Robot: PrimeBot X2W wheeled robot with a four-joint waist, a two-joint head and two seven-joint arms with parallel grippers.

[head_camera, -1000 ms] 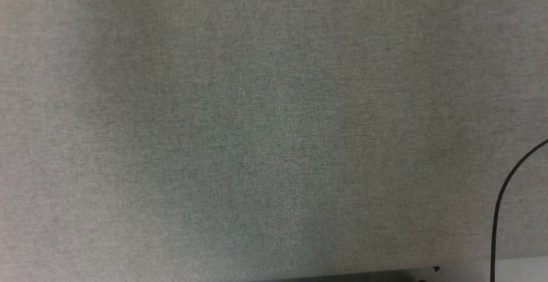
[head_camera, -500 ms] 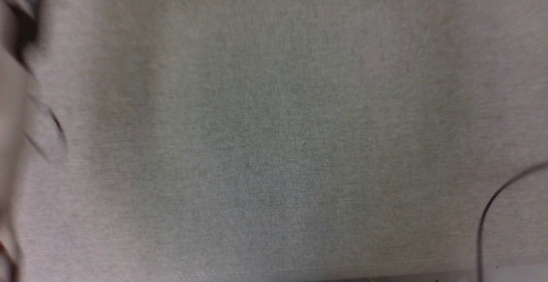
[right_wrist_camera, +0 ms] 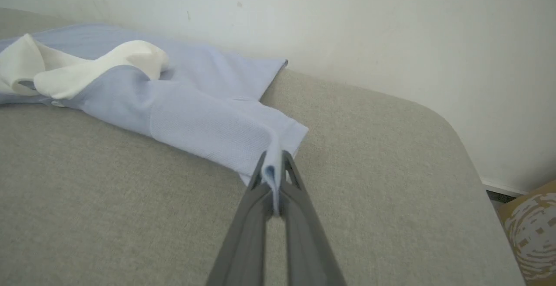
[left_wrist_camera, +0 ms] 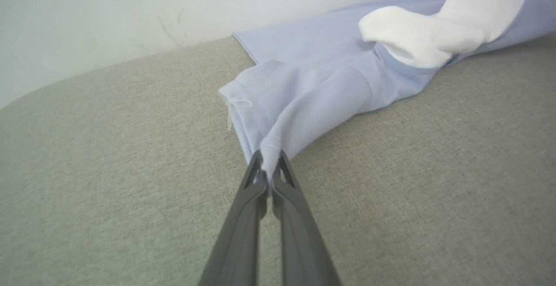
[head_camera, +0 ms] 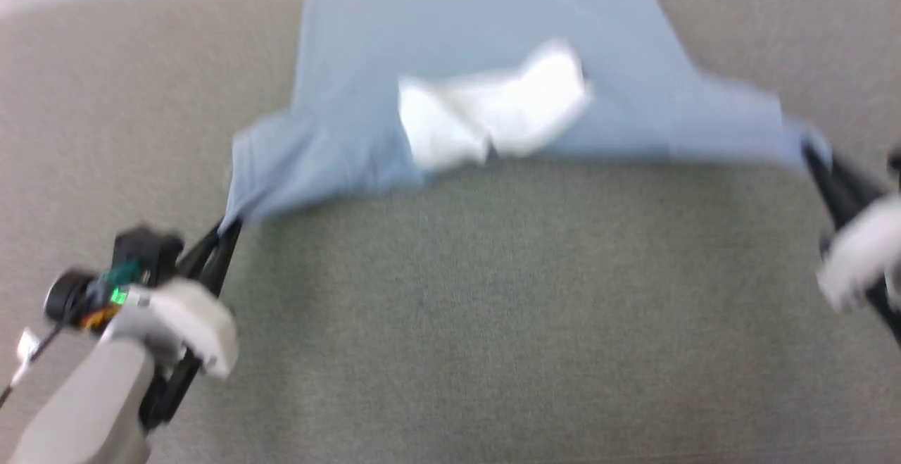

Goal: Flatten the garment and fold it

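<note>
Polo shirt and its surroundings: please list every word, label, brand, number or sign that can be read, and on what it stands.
None can be read.
Polo shirt: no word or label shows on the light blue cloth or the white collar.
Brown object at the right wrist view's lower right edge: pale marks, too blurred to read.

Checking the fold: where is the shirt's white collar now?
Head view: the white collar sits upper centre, on the near edge of the blue shirt, between the left gripper and right gripper holding it.
</note>
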